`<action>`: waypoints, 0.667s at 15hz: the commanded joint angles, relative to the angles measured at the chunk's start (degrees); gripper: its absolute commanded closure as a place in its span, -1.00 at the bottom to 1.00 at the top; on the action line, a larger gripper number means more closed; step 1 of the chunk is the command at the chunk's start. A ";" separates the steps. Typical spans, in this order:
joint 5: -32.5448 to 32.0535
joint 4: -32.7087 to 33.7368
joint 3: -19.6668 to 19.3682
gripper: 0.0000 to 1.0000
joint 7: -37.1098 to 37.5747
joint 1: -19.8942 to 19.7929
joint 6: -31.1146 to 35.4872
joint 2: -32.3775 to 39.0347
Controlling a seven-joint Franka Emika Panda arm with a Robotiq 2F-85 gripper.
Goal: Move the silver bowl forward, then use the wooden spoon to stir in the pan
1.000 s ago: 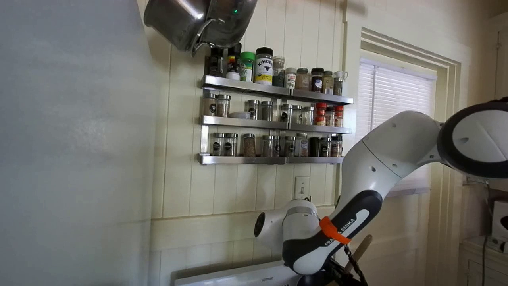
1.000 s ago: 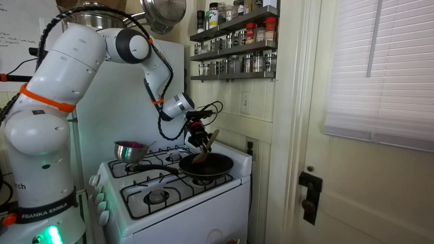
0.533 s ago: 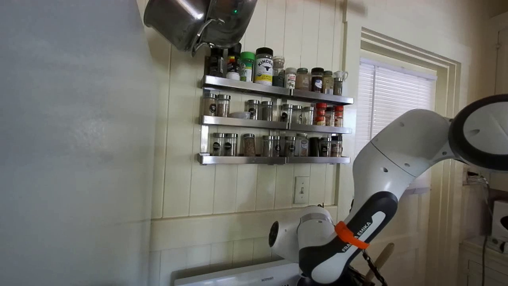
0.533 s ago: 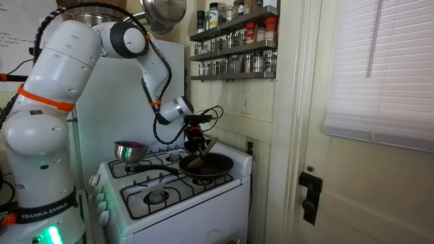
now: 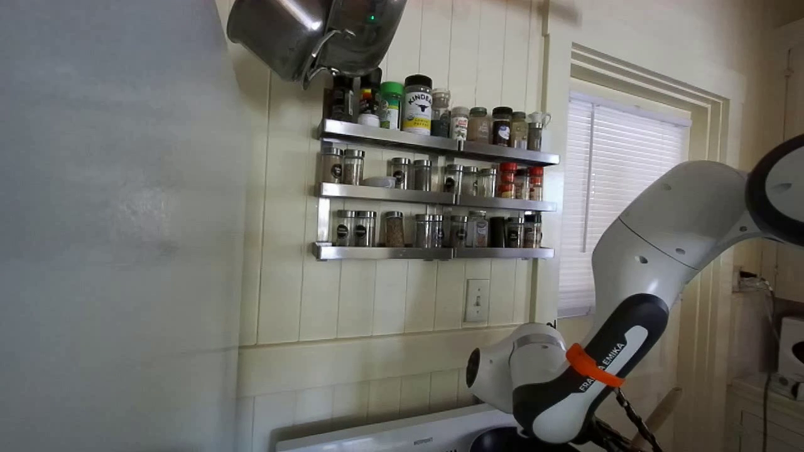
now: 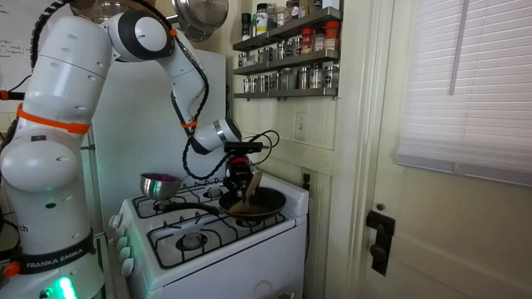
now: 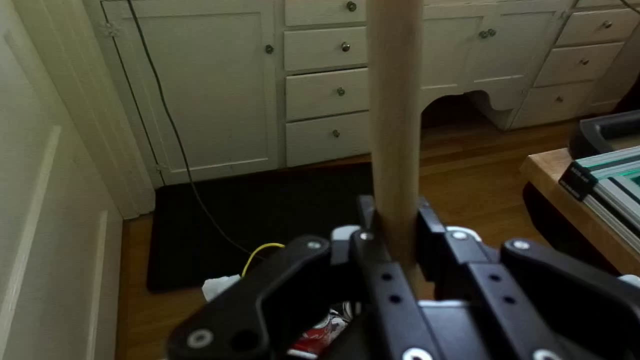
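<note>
In the wrist view my gripper (image 7: 397, 220) is shut on the wooden spoon (image 7: 395, 110), its two pads pressed against either side of the pale handle. The spoon (image 6: 249, 189) slants, its broad head low inside the black pan (image 6: 270, 204), toward the pan's near side in an exterior view. Whether the head touches the pan's bottom I cannot tell. The silver bowl (image 6: 158, 189), with something purple inside, stands on the stove left of the pan, behind the pan's handle. In an exterior view only the spoon handle's upper end (image 5: 659, 411) and the pan's edge (image 5: 496, 438) show.
The white stove (image 6: 224, 245) carries black grates (image 6: 195, 253) and a raised back panel (image 6: 293, 195). Spice shelves (image 6: 286, 60) hang on the wall above. A fridge side (image 6: 137, 124) stands behind the bowl. Metal pots (image 5: 289, 37) hang overhead. A door (image 6: 436, 249) is to the right.
My gripper has carried the spoon across the pan, its head shifting toward the near side and its handle tipping more upright. In an exterior view the arm has swung right. The bowl and pan stay put.
</note>
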 commanded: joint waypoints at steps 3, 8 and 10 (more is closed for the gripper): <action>1.71 1.34 -1.53 0.89 4.26 -0.34 -1.26 0.73; 1.77 6.62 -1.90 0.89 6.15 0.11 -2.51 3.97; 1.80 8.98 -1.96 0.89 6.09 0.20 -3.02 5.31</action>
